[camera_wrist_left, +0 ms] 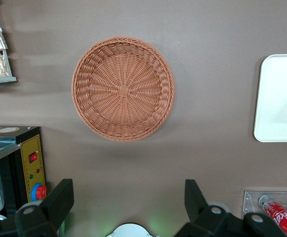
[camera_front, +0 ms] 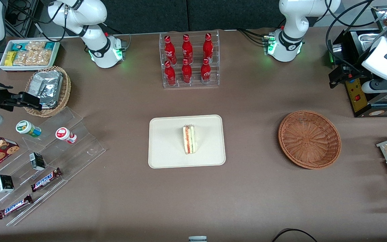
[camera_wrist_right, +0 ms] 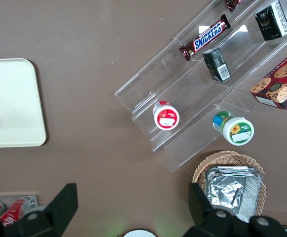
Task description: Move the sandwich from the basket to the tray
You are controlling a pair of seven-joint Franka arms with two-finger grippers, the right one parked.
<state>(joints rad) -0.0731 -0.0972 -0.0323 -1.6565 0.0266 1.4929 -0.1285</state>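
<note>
The small triangular white-bread sandwich (camera_front: 189, 139) stands on the flat cream rectangular tray (camera_front: 166, 158), well away from the tool (camera_wrist_left: 128, 197), which hangs spread and empty above the table beside the round reddish-brown wicker basket (camera_wrist_left: 123, 89) (now bare); the placing looks done.

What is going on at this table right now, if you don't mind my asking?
The sandwich already stands on the tray, and the reddish-brown basket is empty. The left arm's gripper is open, holds nothing and hangs above the table beside the basket, farther from the front camera. The move looks done.
</note>
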